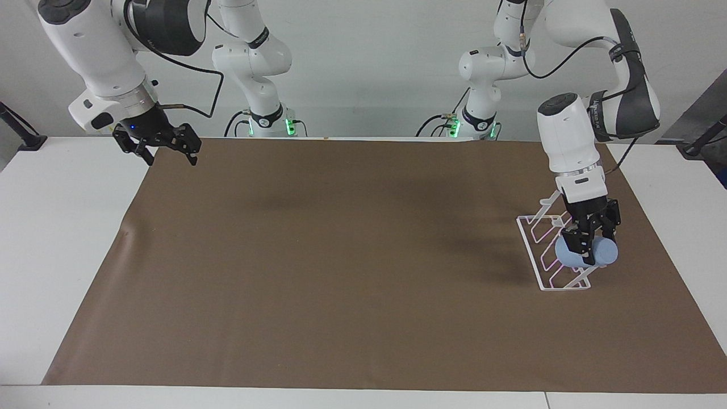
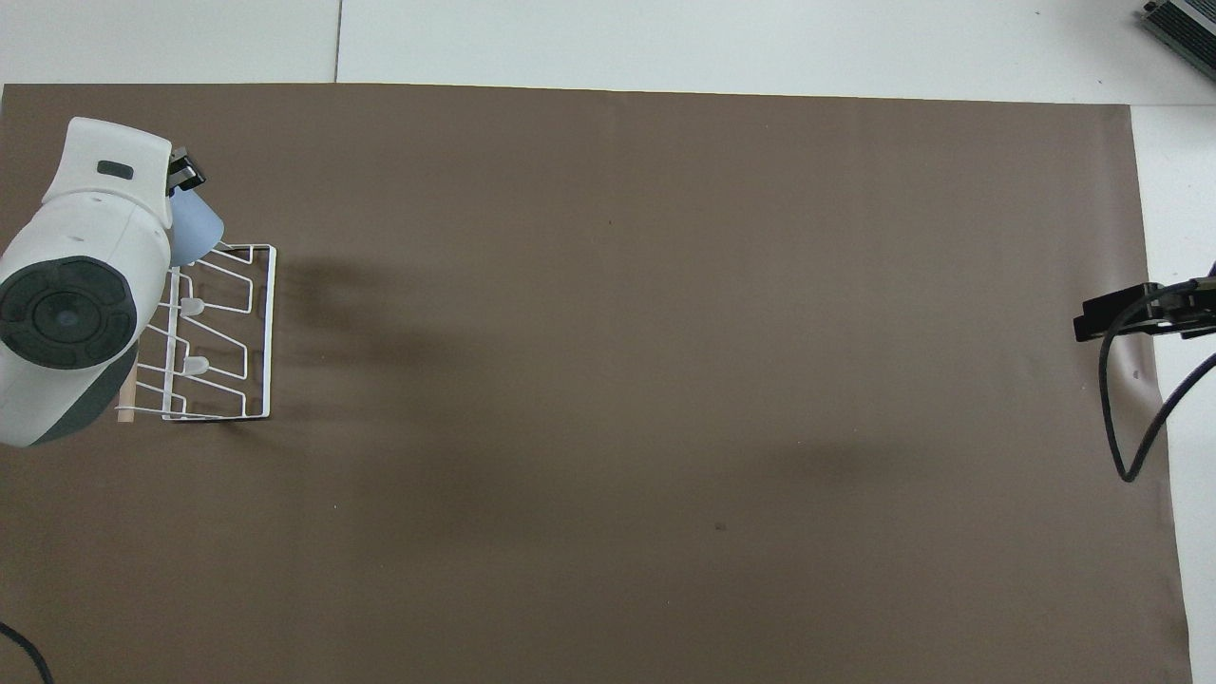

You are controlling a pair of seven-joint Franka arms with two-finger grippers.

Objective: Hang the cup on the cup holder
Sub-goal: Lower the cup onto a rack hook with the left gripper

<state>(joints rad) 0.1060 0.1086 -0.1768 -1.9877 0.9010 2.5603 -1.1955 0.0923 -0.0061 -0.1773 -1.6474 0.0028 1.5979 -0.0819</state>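
Item 1: my left gripper (image 1: 588,245). Fingers clamped across the cup (image 1: 586,252), slanting down from a tilted wrist over the end of the cup holder (image 1: 544,271) farthest from my bases.

Item 2: the cup. Light blue, lying on its side in my grip, wider rim turned toward the rack's prongs. It sits at the outermost prong; whether it touches the wire I cannot tell.

Item 3: the cup holder. White wire rack standing on the brown mat (image 1: 341,255) toward my left arm's end of the table, two more prongs (image 2: 195,334) bare.

Item 4: my right gripper (image 1: 166,154). Fingers spread wide, holding nothing, waiting in the air above the mat's edge at my right arm's end.
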